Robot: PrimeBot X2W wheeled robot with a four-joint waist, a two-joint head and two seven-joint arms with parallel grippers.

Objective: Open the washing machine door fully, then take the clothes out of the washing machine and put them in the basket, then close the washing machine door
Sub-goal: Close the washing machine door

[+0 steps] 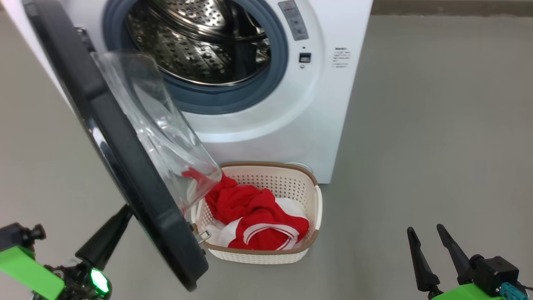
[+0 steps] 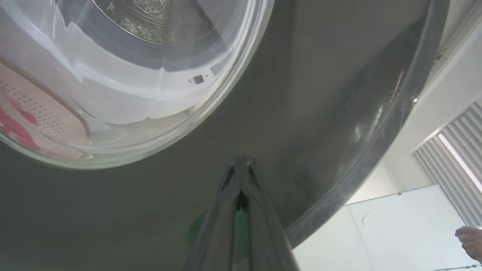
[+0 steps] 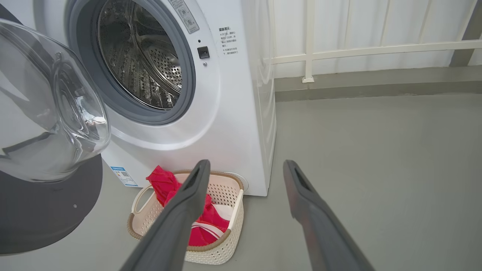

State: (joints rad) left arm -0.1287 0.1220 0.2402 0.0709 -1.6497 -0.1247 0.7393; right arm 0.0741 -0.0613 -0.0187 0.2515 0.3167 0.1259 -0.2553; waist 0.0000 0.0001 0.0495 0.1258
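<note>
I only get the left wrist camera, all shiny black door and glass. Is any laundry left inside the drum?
Observer: None that I see. The drum looks bare, and the clothes lie in the basket in front of the washing machine.
Operator: Where's my other end effector?
Observer: The right end effector hangs open and holds nothing, over the floor, apart from the basket.
Operator: Is the door closed?
Observer: No. The washing machine door stands swung open, with the shut left end effector at its outer face.
</note>
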